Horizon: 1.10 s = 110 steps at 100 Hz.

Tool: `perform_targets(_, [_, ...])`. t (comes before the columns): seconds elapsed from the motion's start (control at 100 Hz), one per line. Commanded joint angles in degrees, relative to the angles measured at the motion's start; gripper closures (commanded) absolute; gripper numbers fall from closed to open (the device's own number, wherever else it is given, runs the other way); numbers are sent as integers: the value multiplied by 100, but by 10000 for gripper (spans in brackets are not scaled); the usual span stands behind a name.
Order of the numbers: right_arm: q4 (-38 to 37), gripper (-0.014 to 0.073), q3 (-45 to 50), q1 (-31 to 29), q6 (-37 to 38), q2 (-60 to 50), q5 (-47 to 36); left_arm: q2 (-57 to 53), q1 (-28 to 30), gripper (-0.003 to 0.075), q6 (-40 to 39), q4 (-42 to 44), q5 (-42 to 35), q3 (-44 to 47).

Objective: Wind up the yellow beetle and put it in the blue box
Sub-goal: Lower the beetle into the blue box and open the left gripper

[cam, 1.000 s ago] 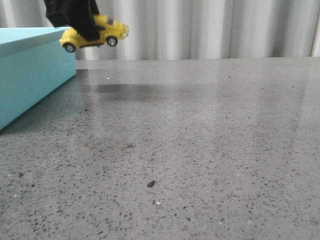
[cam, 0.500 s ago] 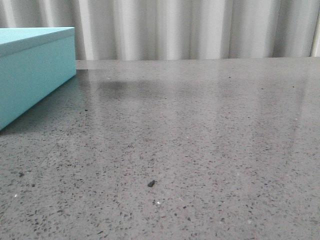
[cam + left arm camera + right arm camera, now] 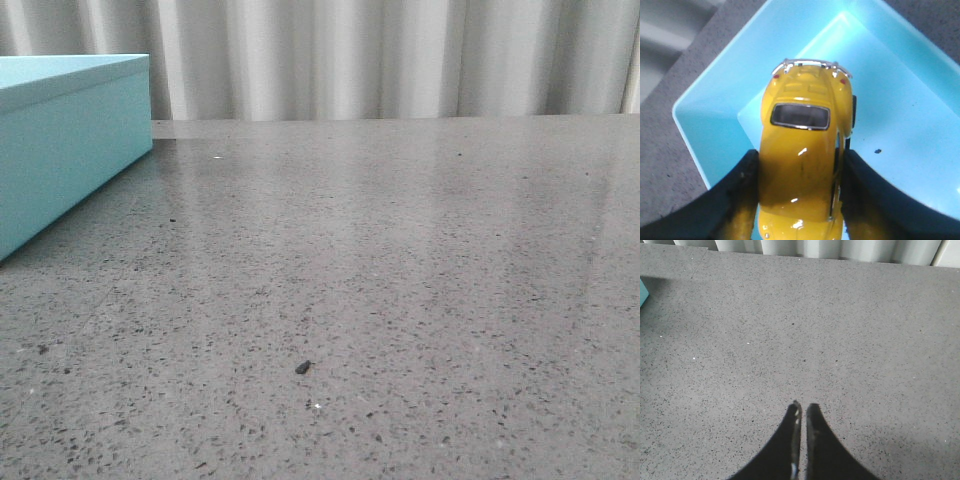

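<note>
1. The left pincer point(image 3: 799, 200) grasps the yellow beetle point(image 3: 802, 150), one dark finger pressed against each flank of the car, whose bumper end points away from the wrist.
2. In the left wrist view the beetle hangs above the open interior of the blue box point(image 3: 900, 100). The pale turquoise floor and inner walls show all round it, with a box corner at about 9 o'clock of the car. The wheels do not touch the floor.
3. In the front view only the box's far right corner point(image 3: 70, 140) and part of its side show, at about 10 o'clock on the worktop point(image 3: 380, 280). Neither car nor arm appears there.
4. The right pincer point(image 3: 801, 412) is clenched on nothing, its tips touching or nearly so, over bare worktop, well apart from the box.
5. Judged from this, carrying is done. Lowering, letting go and withdrawing remain. Whether the winding was done cannot be read here.
</note>
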Motion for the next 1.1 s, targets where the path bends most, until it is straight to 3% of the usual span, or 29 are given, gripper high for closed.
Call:
perform_targets(0.0, [-67,655,-109,-8,-63,-70,-436,-83,198,644,-111,-333,-272,35])
perform_targets(0.33, [-67,655,-109,-8,-63,-70,-450,671,314,623,-111,-1062,-373,485])
perform_targets(0.61, [-67,655,-109,-8,-63,-70,-409,965,314,502,-111,-1126,-439,485])
perform_targets(0.9, [-67,655,-109,-8,-63,-70,-409,965,314,288,-290,-1126,-521,485])
perform_targets(1.09, [-67,655,-109,-8,-63,-70,-409,928,314,276,-326,-1114,-488,463])
